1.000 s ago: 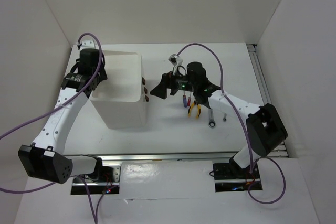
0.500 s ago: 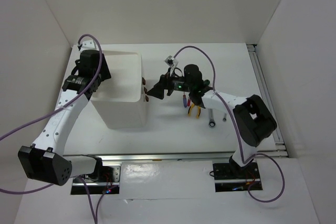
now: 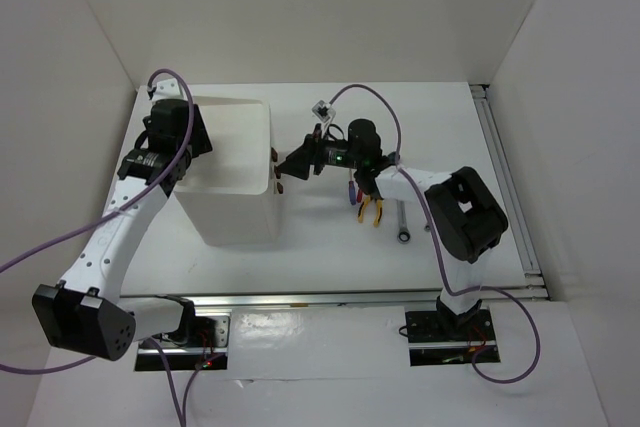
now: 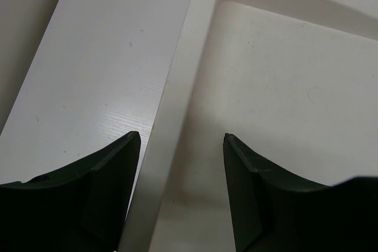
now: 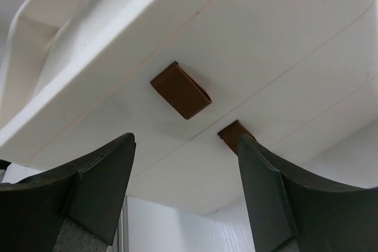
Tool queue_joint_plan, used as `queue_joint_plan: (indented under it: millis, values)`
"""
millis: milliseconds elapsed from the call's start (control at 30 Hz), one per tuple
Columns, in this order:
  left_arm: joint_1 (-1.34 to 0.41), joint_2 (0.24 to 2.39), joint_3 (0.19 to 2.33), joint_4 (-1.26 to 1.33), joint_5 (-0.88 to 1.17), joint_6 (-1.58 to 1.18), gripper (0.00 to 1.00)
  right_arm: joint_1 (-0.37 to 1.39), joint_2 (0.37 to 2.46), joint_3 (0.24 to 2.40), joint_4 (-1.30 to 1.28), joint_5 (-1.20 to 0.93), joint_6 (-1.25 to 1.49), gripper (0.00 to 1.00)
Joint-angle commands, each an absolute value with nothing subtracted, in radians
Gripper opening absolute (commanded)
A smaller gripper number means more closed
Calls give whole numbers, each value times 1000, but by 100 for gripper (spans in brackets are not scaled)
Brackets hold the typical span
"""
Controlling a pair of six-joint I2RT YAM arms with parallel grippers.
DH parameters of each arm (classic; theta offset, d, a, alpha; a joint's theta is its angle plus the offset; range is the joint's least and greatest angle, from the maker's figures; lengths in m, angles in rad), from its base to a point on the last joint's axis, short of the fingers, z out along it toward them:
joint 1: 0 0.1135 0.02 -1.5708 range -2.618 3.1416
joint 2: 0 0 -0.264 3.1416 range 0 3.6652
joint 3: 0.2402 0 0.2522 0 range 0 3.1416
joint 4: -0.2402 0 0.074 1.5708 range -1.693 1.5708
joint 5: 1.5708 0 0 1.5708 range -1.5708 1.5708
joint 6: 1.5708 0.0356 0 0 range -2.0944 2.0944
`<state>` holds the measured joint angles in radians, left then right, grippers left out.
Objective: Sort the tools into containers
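Right gripper faces the white box, tools lying alongside.
Top view: the box stands left, its front facing right; pliers, screwdrivers and wrench lie right of it, long axes near-to-far. Left wrist: left gripper straddles the box's rim. Right wrist: jaws spread wide, brown handle ahead.

White box smooth plastic — handle matt brown
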<state>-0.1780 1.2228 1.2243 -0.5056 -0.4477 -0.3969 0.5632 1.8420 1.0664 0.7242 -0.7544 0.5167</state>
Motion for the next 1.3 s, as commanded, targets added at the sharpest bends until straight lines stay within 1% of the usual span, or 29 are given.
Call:
queue_joint_plan:
  millis: [0, 100, 167, 233, 267, 333, 467, 500, 533, 867, 967, 1033, 1067, 1100, 1167, 1200, 1233, 1267]
  values:
    - [-193, 1223, 1189, -612, -403, -394, 70, 558, 1853, 1135, 822, -772, 529, 77]
    - [-193, 1223, 1189, -612, -403, -394, 70, 558, 1879, 1155, 840, -781, 529, 77]
    - [-193, 1223, 1180, -612, -403, -394, 71, 548, 1894, 1155, 871, -793, 571, 74]
    - [-193, 1223, 1180, -612, -403, -394, 73, 548, 1914, 1155, 903, -802, 590, 74]
    - [-202, 1223, 1180, -612, -413, -394, 76, 548, 1914, 1166, 904, -802, 591, 74]
    - [-202, 1223, 1170, -612, -413, -394, 77, 548, 1925, 1166, 904, -802, 591, 74]
    - [-202, 1223, 1170, -612, -413, -394, 77, 548, 1943, 1166, 936, -802, 600, 73]
    - [-202, 1223, 1170, -603, -413, -394, 77, 548, 1944, 1178, 936, -811, 600, 71]
    - [-202, 1223, 1170, -603, -413, -394, 77, 548, 1944, 1178, 936, -811, 600, 68]
    - [-212, 1213, 1161, -603, -422, -394, 77, 548, 1944, 1207, 936, -831, 609, 67]
    - [-212, 1213, 1161, -603, -422, -394, 77, 548, 1963, 1207, 952, -831, 618, 63]
    - [-212, 1213, 1161, -603, -422, -394, 77, 548, 1973, 1207, 980, -842, 638, 59]
    - [-221, 1213, 1161, -603, -422, -394, 77, 548, 1983, 1207, 989, -842, 638, 53]
    - [-221, 1213, 1161, -603, -422, -394, 77, 548, 1983, 1218, 1003, -853, 647, 49]
    - [-221, 1213, 1161, -603, -422, -394, 77, 548, 1983, 1218, 1003, -853, 647, 49]
    - [-221, 1213, 1161, -603, -422, -394, 77, 548, 1983, 1218, 1003, -853, 647, 46]
    - [-221, 1213, 1161, -603, -431, -394, 77, 548, 1983, 1229, 1003, -853, 647, 46]
    - [-221, 1213, 1161, -603, -431, -394, 77, 548, 1983, 1229, 1003, -862, 647, 42]
